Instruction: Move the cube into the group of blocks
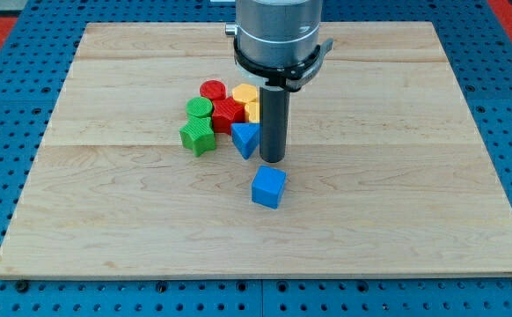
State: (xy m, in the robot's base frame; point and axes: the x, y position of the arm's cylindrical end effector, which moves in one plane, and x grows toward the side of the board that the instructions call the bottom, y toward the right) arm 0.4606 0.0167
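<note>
A blue cube [268,187] lies alone on the wooden board, a little toward the view's bottom from the group. The group sits left of centre: a red cylinder [212,90], a green cylinder [200,108], a green star-shaped block [198,136], a red star-shaped block [230,113], a yellow block [245,93], a second yellow block [253,111] partly behind the rod, and a blue triangular block [245,138]. My tip [273,160] stands just right of the blue triangular block and just above the blue cube, with a small gap to the cube.
The wooden board [414,176] lies on a blue perforated base [511,106]. The arm's grey body [278,31] hangs over the board's top centre and hides part of the board behind it.
</note>
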